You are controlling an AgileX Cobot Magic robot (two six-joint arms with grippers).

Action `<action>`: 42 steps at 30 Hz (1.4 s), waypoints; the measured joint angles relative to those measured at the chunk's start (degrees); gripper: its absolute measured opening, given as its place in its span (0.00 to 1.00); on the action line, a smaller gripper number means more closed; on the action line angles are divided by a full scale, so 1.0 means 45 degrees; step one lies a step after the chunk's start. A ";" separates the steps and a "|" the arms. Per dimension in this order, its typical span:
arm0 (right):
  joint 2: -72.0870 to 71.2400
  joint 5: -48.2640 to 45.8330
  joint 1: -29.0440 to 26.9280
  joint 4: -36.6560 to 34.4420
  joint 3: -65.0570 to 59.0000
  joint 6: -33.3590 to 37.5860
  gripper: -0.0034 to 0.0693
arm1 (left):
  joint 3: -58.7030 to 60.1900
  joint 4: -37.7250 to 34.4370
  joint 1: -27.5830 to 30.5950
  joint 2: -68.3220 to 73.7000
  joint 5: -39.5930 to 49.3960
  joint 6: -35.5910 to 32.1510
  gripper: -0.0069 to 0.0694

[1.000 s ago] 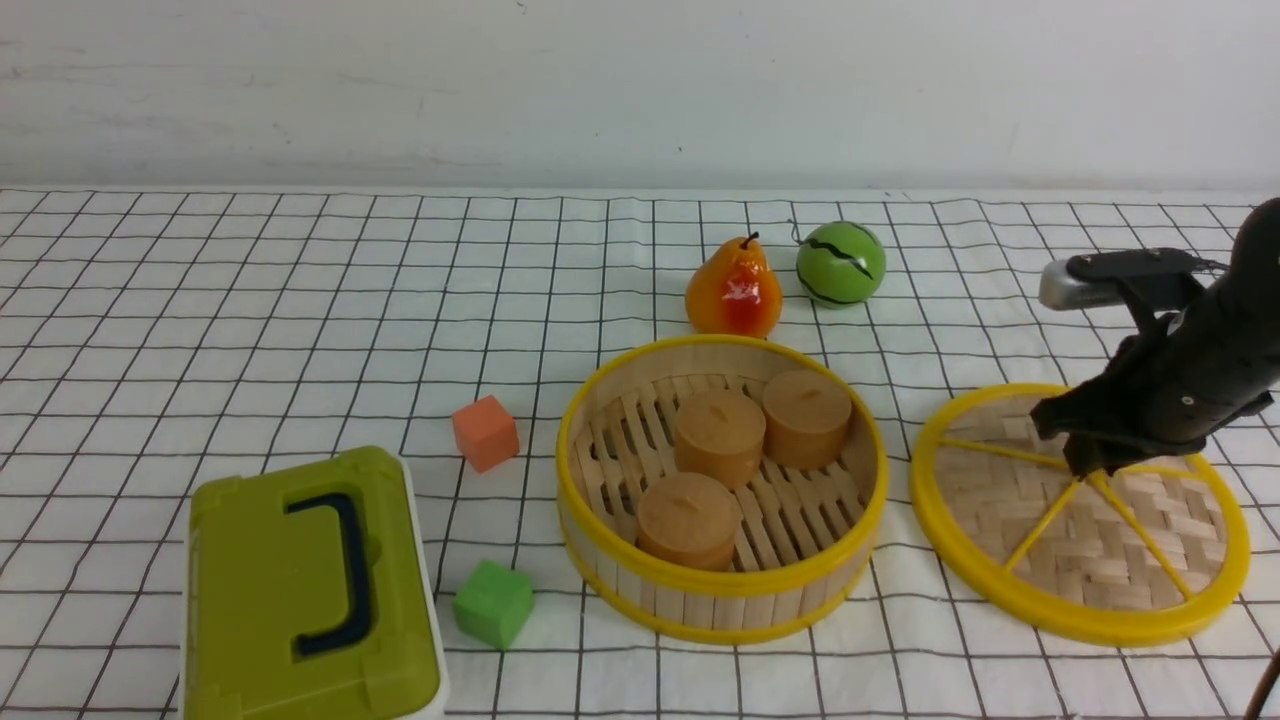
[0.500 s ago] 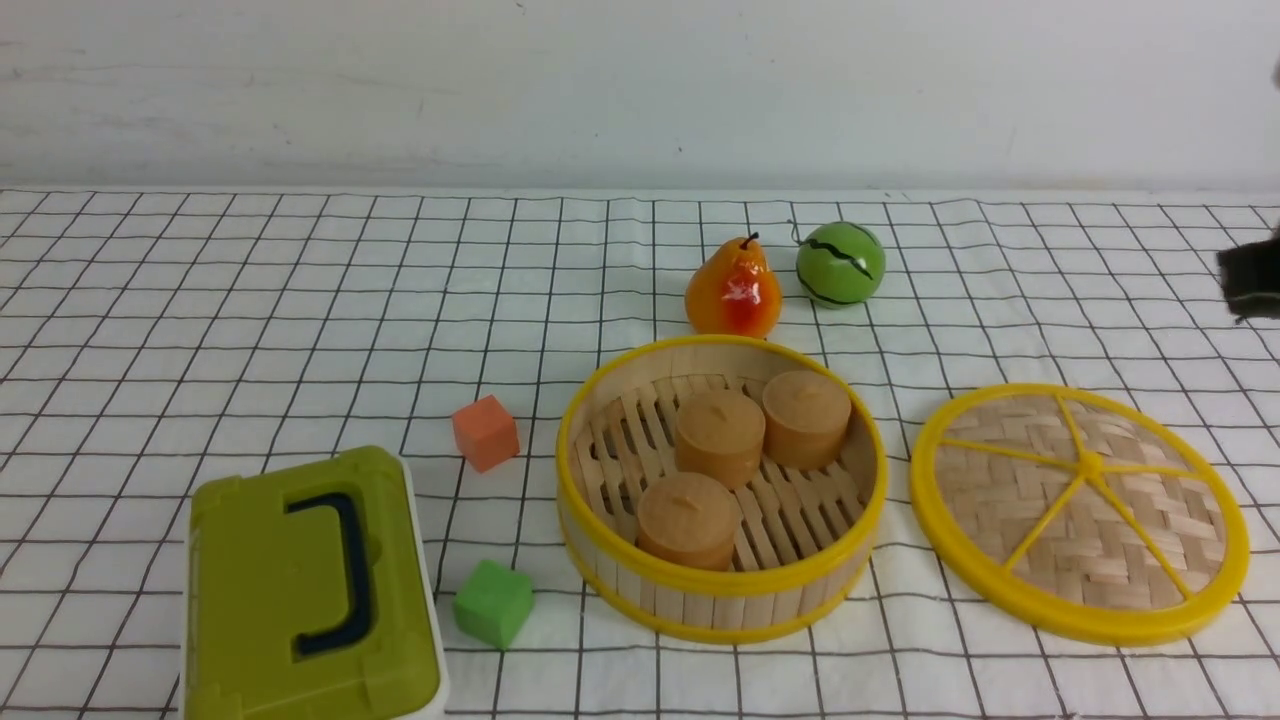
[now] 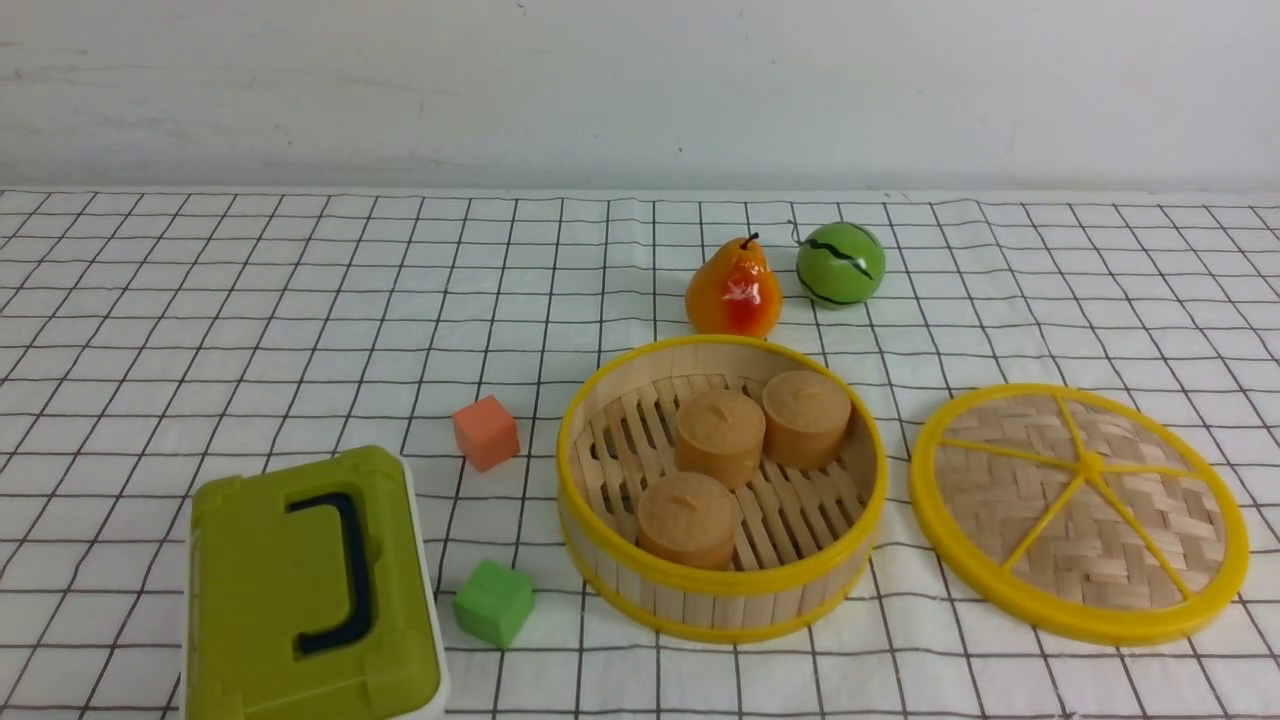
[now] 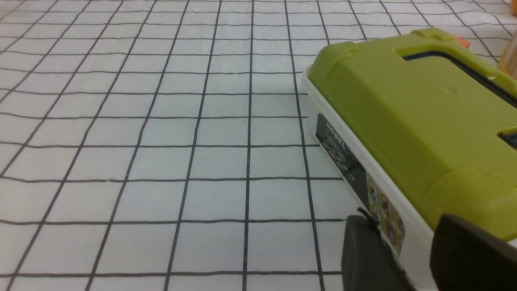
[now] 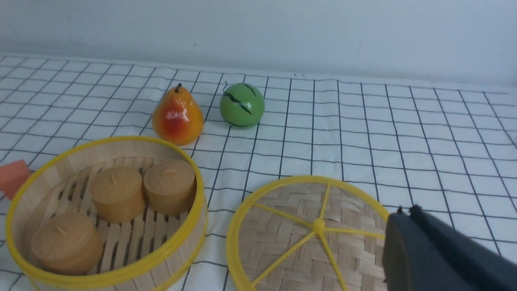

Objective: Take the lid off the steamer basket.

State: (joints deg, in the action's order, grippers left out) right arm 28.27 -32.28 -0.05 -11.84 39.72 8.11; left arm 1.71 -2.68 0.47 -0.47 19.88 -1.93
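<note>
The lid [image 3: 1080,515], a woven bamboo disc with yellow rim and spokes, lies flat on the checked cloth to the right of the steamer basket [image 3: 720,600]. The basket stands open, a small gap from the lid. Both show in the right wrist view, lid [image 5: 295,238] and basket [image 5: 101,151]. My right gripper [image 5: 405,211] is shut and empty, raised off to the right of the lid. My left gripper [image 4: 408,250] is open and empty beside the olive-green box. Neither gripper shows in the front view.
Three tan cylinders [image 3: 718,435] sit in the basket. A pear [image 3: 733,290] and a green ball [image 3: 840,263] stand behind it. An orange cube [image 3: 485,432] and a green cube [image 3: 493,602] lie to its left. The olive-green box [image 3: 300,590] is at the front left.
My right arm has pulled back from over the lid's centre and left the front view to the right. The lid and basket have not moved.
</note>
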 joint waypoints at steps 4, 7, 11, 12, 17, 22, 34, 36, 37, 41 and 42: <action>-0.0245 -0.0128 0.0000 0.0000 -0.0168 0.0000 0.02 | 0.0000 0.0000 0.0000 0.0000 0.0000 0.0000 0.40; -0.0248 -0.0620 0.0000 0.0000 -0.0169 0.0000 0.02 | 0.0000 0.0000 0.0000 0.0000 0.0000 0.0000 0.40; -0.0262 -0.1331 0.0000 -0.0041 -0.0169 0.0000 0.02 | 0.0000 0.0000 0.0000 0.0000 0.0000 0.0000 0.40; -0.0273 -0.1468 0.0000 -0.0041 -0.0169 0.0000 0.02 | 0.0000 0.0000 0.0000 0.0000 0.0000 0.0000 0.40; -0.0273 -0.1856 0.0000 -0.0041 -0.0180 0.0000 0.02 | 0.0000 0.0000 0.0000 0.0000 0.0000 0.0000 0.40; -0.0447 -0.0657 0.0000 -0.0101 -0.0835 0.0000 0.02 | 0.0000 0.0000 0.0000 0.0000 0.0000 0.0000 0.40; -0.4764 0.5683 -0.0511 0.0944 -0.7782 -0.0158 0.02 | 0.0000 0.0000 0.0000 0.0000 0.0000 0.0000 0.40; -0.5563 0.5420 -0.0917 0.1263 -0.8676 -0.0819 0.02 | 0.0000 0.0000 0.0000 0.0000 0.0000 0.0000 0.40; -0.5852 0.5220 -0.1018 0.1416 -0.8924 -0.1138 0.02 | 0.0000 0.0000 0.0000 0.0000 0.0000 0.0000 0.40; -0.6389 0.3770 -0.0969 0.2136 -0.9165 -0.2564 0.02 | 0.0000 0.0000 0.0000 0.0000 0.0000 0.0000 0.40; -0.6404 0.3454 -0.0896 0.2260 -0.9176 -0.2728 0.02 | 0.0000 0.0000 0.0000 0.0000 0.0000 0.0000 0.40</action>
State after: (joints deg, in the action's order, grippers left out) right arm -0.55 -16.74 -4.08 -1.66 -1.58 -4.17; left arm 1.71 -2.68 0.47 -0.47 19.88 -1.93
